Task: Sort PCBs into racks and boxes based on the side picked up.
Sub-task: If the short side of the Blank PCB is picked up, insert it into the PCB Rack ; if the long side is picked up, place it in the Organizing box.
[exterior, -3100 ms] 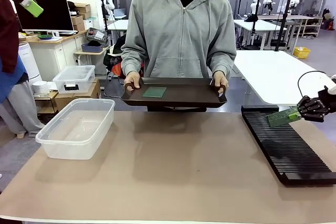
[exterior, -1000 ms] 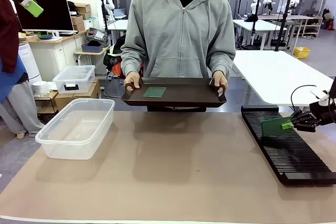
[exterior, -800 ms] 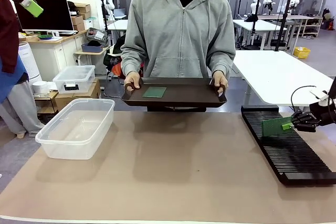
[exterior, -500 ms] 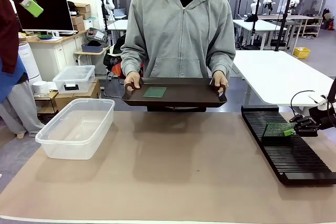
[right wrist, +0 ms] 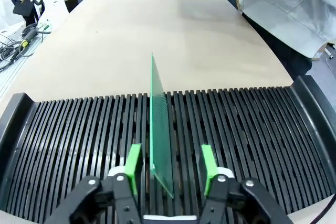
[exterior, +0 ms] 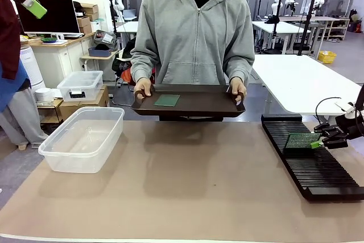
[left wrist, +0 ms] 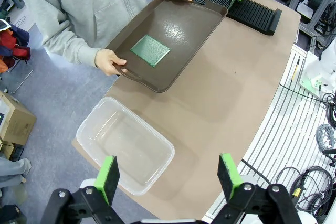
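Green-padded right pincer (right wrist: 170, 163), seen along its own fingers: the jaws stand apart, one pad on either side of a thin green rectangular circuit board (right wrist: 160, 124), with a gap at each face, so nothing is gripped. The board stands upright on edge in a slot of the long black slotted rack (right wrist: 252, 124), directly between and ahead of the pads. The slot walls, not the fingers, appear to carry it, which lets the pincer sit open. Beyond the rack lies bare brown tabletop (right wrist: 157, 19).

Left pincer (left wrist: 170, 174), raised high over the table, is fully spread and empty. Below and ahead of it sits the large clear plastic tub (left wrist: 126, 148), presumably waiting for boards picked by the other face. Farther ahead, a person's hands (left wrist: 110, 62) hold a dark brown handled tray (left wrist: 184, 24) level, offering the second green board (left wrist: 150, 50), which lies flat on it and is probably the next pick.
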Controlling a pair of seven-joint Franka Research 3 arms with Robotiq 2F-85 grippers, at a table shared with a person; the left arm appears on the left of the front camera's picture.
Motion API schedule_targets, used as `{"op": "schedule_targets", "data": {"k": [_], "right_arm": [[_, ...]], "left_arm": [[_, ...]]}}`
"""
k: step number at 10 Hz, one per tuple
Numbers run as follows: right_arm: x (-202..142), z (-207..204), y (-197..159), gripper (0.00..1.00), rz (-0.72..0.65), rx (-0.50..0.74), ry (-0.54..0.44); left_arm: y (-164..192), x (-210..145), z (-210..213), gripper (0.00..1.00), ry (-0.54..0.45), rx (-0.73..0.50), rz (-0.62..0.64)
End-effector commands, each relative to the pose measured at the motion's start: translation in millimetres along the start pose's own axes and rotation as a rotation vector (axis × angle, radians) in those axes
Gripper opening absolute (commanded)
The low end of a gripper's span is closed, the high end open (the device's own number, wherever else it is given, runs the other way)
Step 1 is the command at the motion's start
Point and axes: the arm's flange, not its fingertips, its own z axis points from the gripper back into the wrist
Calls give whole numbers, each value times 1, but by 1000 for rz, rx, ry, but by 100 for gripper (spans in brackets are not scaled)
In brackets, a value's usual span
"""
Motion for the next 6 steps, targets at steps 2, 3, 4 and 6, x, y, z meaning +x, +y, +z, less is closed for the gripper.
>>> {"op": "schedule_targets", "data": {"k": [2,3,4,6], "right_arm": [[15,16,4,100,8,-19,-4],[20,21,5,100,14,-19,-3],[26,26,8,100,17,-11,-5],[39,34,13,100,36,-18,23]], "left_arm": [[0,-2,-1,100,-7,-9,-4],[0,-2,-1,100,-7,-9,-4],[0,-2,-1,100,-7,-9,-4],[0,-2,-1,100,-7,-9,-4]]}}
